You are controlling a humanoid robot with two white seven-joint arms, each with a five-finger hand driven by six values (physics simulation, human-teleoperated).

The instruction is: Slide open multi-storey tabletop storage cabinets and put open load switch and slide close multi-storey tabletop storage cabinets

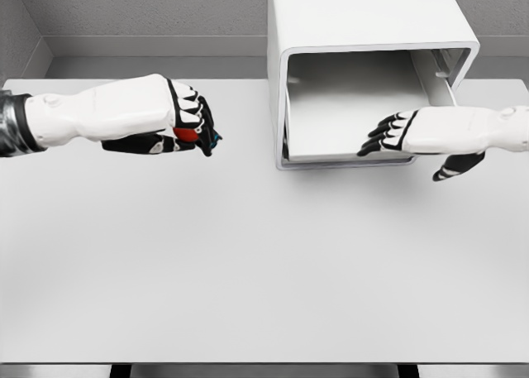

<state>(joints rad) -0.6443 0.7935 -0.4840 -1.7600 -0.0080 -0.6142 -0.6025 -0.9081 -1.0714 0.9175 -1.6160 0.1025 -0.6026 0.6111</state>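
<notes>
Load switch [188, 134]: clamped in the left hand, mostly hidden; only a red patch and a teal tip by the fingertips show.
Switch heading: long axis cannot be told for sure; the teal tip pokes out toward the cabinet side, level with the fingers.
Left hand [178, 122]: fingers curled tight over the switch, thumb under it; hand held above the tabletop, arm entering from the left edge.
Cabinet [364, 31]: white box, well off beyond the left hand's fingertips, standing at the far side of the tabletop.
Drawer [347, 105]: pulled out toward the robot, its inside pale and bare as far as can be seen; front lip just under the right hand's fingers.
Right hand [397, 134]: fingers apart and loosely extended, gripping nothing; fingertips over the drawer's front right part, thumb hanging below the palm, outside the drawer.
Gap: the two hands well apart, the drawer's left wall between them.
Tabletop [248, 270]: plain white, spreading beneath both hands.
</notes>
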